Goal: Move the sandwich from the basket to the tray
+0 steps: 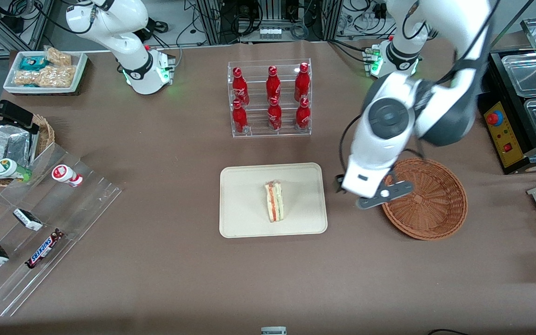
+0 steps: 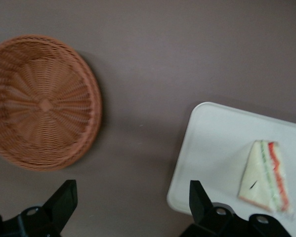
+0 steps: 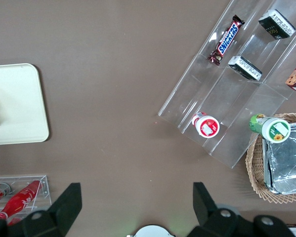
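Note:
The sandwich (image 1: 274, 201) lies on its side near the middle of the cream tray (image 1: 244, 223), with its red and green filling edge showing. The round wicker basket (image 1: 428, 204) stands beside the tray toward the working arm's end of the table and holds nothing. My left gripper (image 1: 338, 185) hangs above the bare table strip between tray and basket. In the left wrist view the gripper (image 2: 132, 190) is open and empty, with the basket (image 2: 41, 101), the tray (image 2: 212, 148) and the sandwich (image 2: 266, 175) all below it.
A clear rack of red bottles (image 1: 270, 100) stands farther from the front camera than the tray. Toward the parked arm's end are a stepped acrylic display with snacks (image 1: 40, 223), a small wicker basket with foil (image 1: 12, 149) and a white snack tray (image 1: 44, 70).

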`<state>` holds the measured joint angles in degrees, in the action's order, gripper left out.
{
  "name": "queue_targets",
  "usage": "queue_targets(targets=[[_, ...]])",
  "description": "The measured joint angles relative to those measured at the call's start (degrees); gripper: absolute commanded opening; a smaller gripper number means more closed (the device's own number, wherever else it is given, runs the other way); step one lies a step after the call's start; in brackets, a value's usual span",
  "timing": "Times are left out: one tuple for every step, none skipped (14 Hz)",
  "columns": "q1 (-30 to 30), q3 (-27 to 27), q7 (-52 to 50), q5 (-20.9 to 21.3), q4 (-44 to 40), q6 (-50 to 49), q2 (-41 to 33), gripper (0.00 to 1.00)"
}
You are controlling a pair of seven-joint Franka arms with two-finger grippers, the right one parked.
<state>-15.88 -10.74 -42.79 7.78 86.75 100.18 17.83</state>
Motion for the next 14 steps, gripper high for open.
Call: queue_targets(targets=[[1.88,0.03,4.34,-0.92,-0.01,-3.33,-2.43,1.0],[3.81,0.06,8.33,-1.6,-0.01,-6.21,-4.7,1.0],[5.79,0.1,11.88,-2.22,0.03,-8.51,-6.65,1.0],[7.71,0.13,15.03,-2.95,0.08,-10.09,-8.12,1.0],[9.64,0.16,17.97,-3.68,0.14,-11.25,-9.16,1.0],[11.63,0.17,20.78,-4.45,0.19,-12.14,-9.81,1.0],[13.72,0.17,23.47,-5.08,0.23,-12.62,-10.13,1.0],[15.81,0.21,25.9,-5.34,0.29,-12.74,-10.2,1.0],[17.8,0.24,28.13,-5.45,0.5,-12.74,-10.18,1.0],[19.65,0.27,30.35,-5.57,0.87,-12.74,-10.17,1.0],[21.22,0.29,32.34,-5.66,1.25,-12.74,-10.15,1.0],[22.46,0.31,33.91,-5.74,1.67,-12.74,-10.12,1.0],[23.2,0.31,34.77,-5.77,2.2,-12.73,-10.08,1.0],[23.43,0.3,35.14,-5.77,2.96,-12.65,-10.05,1.0]])
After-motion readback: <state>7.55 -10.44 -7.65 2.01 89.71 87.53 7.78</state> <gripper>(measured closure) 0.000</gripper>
